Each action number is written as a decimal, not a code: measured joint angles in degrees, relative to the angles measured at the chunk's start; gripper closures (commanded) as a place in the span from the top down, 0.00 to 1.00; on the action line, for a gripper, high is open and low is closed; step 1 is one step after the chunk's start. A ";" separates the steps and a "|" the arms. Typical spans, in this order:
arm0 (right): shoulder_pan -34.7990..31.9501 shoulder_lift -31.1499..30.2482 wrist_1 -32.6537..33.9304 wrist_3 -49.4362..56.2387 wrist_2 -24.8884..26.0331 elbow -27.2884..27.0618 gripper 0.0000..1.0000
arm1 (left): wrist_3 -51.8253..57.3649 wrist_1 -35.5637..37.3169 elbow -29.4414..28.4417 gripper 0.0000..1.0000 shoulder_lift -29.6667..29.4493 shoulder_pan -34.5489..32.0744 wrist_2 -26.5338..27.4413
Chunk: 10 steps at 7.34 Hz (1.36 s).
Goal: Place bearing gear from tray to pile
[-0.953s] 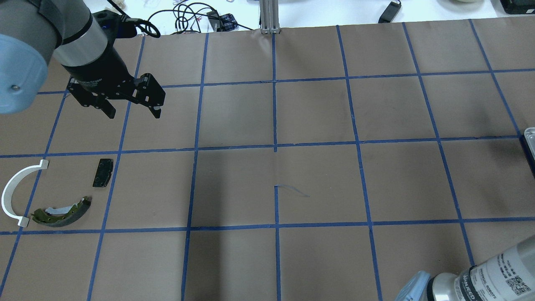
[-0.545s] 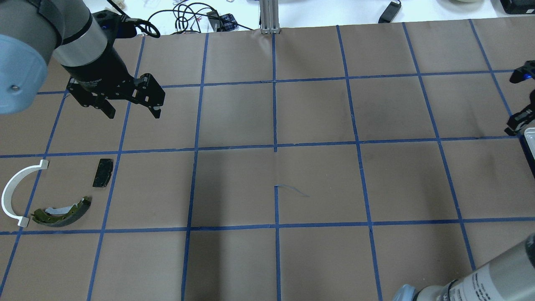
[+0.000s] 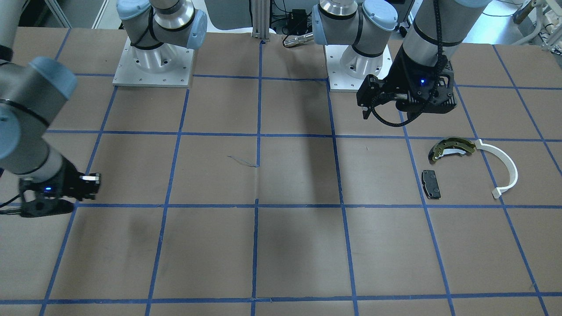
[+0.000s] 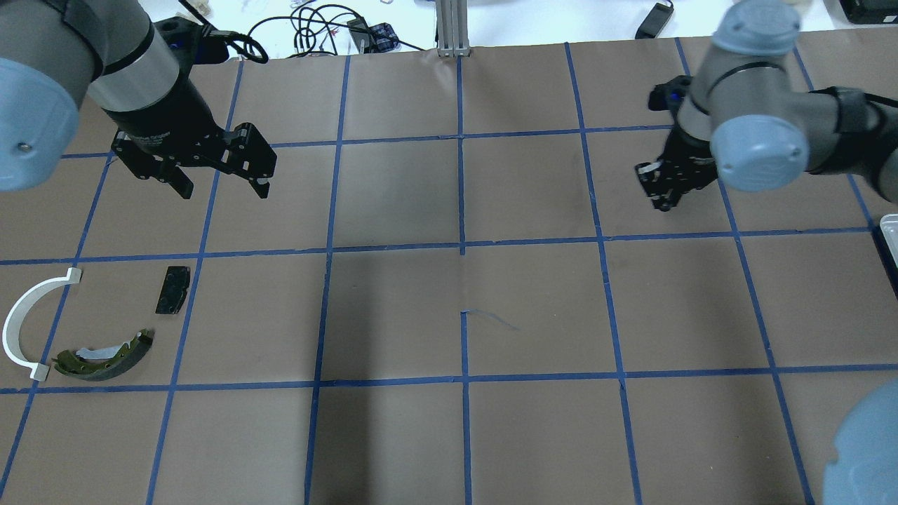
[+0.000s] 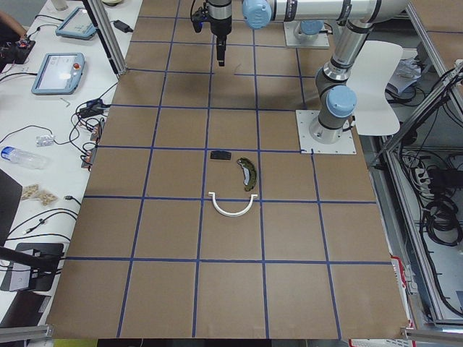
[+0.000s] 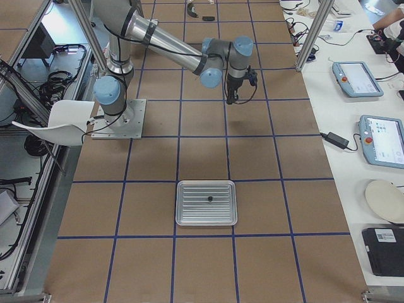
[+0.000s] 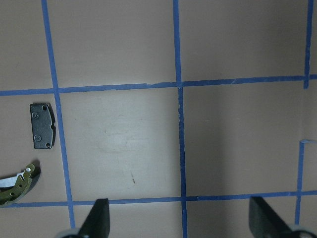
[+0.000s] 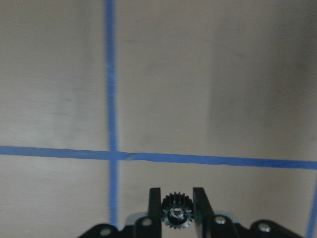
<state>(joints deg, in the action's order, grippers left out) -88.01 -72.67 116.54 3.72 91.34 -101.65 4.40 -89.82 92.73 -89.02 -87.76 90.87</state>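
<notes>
My right gripper (image 8: pixel 176 198) is shut on a small black toothed bearing gear (image 8: pixel 176 214) and holds it above the brown table. It also shows in the overhead view (image 4: pixel 663 193) at mid right. The silver tray (image 6: pixel 186 214) lies in front of it in the exterior right view, and only its corner (image 4: pixel 889 231) shows overhead. The pile lies at the left: an olive-gold brake shoe (image 4: pixel 105 358), a white arc (image 4: pixel 24 319) and a black brake pad (image 4: pixel 173 289). My left gripper (image 4: pixel 224 189) hangs open and empty beyond the pile.
A small dark part (image 6: pixel 209 199) lies in the tray's middle. Blue tape lines grid the brown table. A metal post (image 4: pixel 452 28) stands at the far edge, with cables (image 4: pixel 316 31) behind it. The two arm bases (image 3: pixel 153 66) sit on the robot's side.
My right arm has swung in from the right edge of the overhead view toward the left, carrying the gear. My left arm and the pile have not moved.
</notes>
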 measured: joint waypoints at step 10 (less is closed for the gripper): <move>-20.31 4.91 8.51 -31.59 -2.21 0.91 1.00 | -1.03 -0.19 -0.04 1.00 -1.91 1.88 -0.67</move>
<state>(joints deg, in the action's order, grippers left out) -108.32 -67.76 125.05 -27.87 89.13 -100.74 3.37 -90.01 92.68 -90.93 -85.88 90.20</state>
